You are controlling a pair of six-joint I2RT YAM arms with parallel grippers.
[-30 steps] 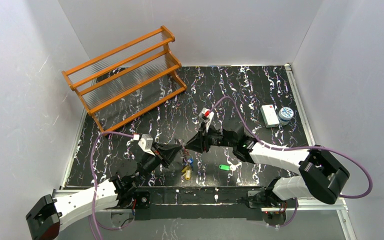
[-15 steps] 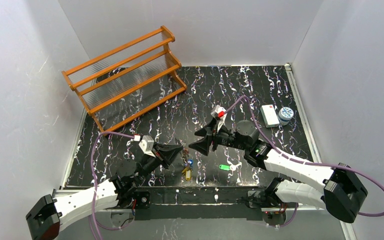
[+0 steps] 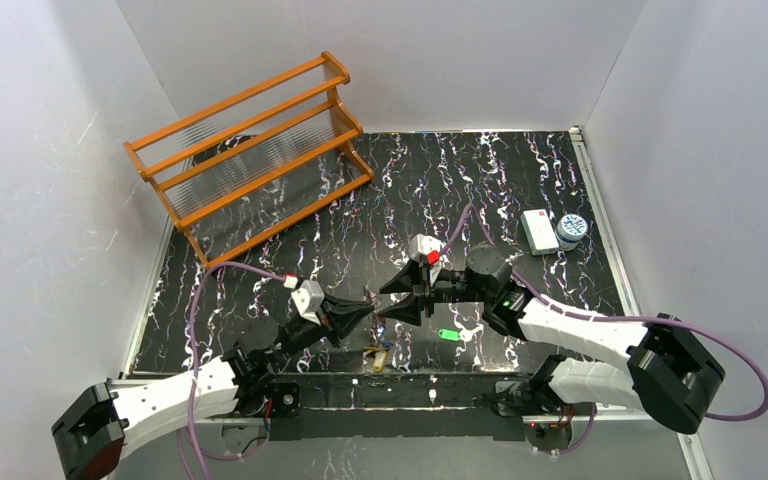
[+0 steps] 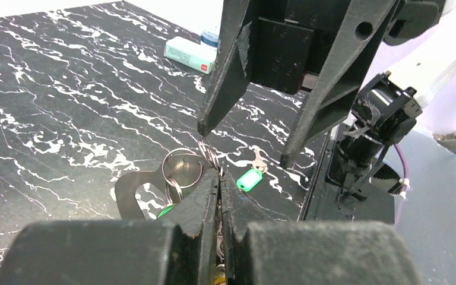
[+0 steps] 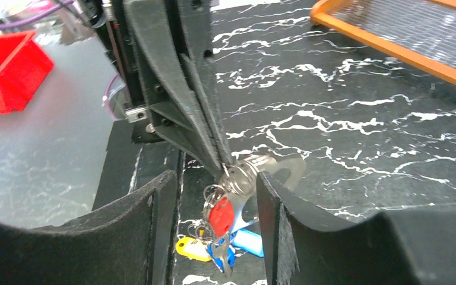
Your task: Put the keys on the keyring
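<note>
Pinching the keyring clear of the table w/ red, yellow & blue keys dangling, L gripper presents it to R gripper, jaws spread astride it, prob. to steady it; green key lies loose beside.

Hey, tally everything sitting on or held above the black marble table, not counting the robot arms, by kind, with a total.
Orange wooden rack: 1
White box: 1
Blue-and-white round container: 1
Loose green-tagged key: 1
Keyring with hanging keys, in left gripper: 1
Total: 5
</note>
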